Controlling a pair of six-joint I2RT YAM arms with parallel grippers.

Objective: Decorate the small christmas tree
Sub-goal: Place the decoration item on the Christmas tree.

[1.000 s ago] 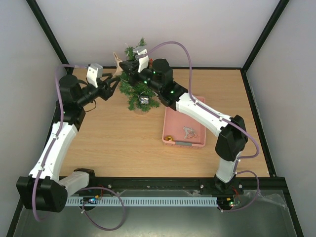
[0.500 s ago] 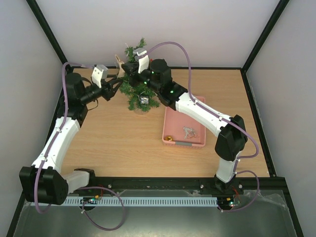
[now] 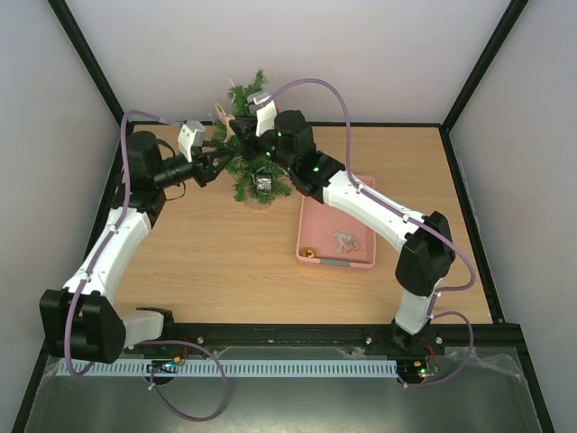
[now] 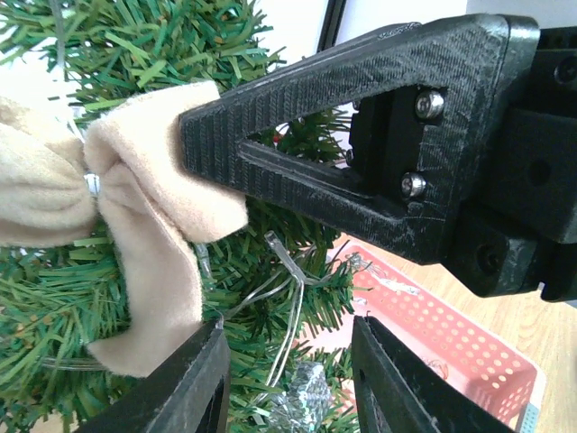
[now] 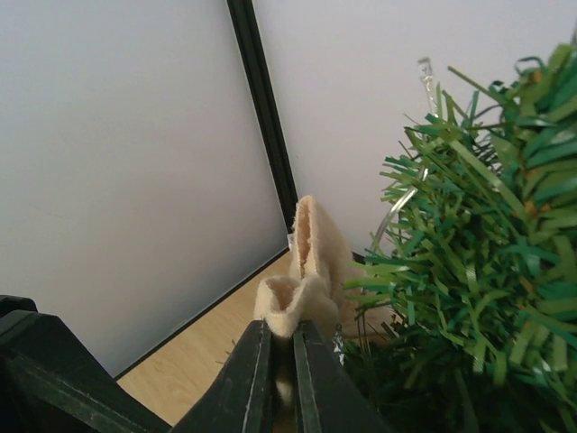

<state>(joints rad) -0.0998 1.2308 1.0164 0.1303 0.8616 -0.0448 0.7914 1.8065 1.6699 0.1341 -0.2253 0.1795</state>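
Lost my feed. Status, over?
Right gripper shut on beige bow at small christmas tree. Left gripper open beside bow. Silver wire ahead of it.

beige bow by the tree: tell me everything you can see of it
The beige bow looks like soft felt: two floppy lobes cinched at a small metallic centre. It sits against the upper branches of the small christmas tree, on the side facing the left arm. The right gripper is shut on one lobe, its fingers pinching the fabric; another lobe hangs free. The left gripper is open close beside it; contact there is unclear.
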